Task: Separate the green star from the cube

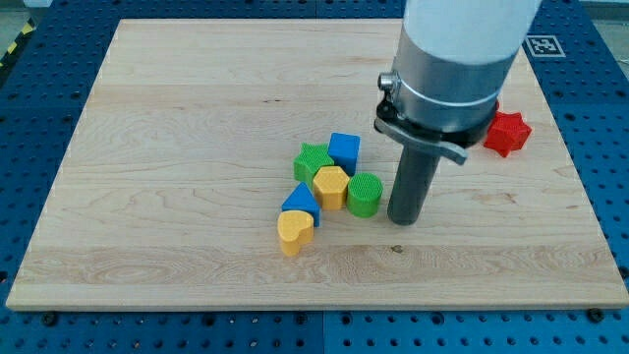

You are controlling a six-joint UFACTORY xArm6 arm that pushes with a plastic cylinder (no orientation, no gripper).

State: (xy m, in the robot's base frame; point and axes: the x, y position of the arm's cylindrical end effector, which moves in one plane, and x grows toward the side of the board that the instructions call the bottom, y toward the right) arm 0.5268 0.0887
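The green star (pixel 312 160) sits in a tight cluster near the board's middle. The blue cube (pixel 344 149) touches it on the view's right. A yellow hexagon block (pixel 331 186) lies just below both. A green cylinder (pixel 364 194) stands to the right of the hexagon. A blue triangular block (pixel 300 202) and a yellow heart (pixel 294 231) lie at the cluster's lower left. My tip (pixel 404 219) rests on the board just right of the green cylinder, a small gap apart, and to the lower right of the cube.
A red star block (pixel 507 132) lies near the board's right edge, partly hidden behind the arm (pixel 457 59). The wooden board (pixel 177 147) sits on a blue perforated table.
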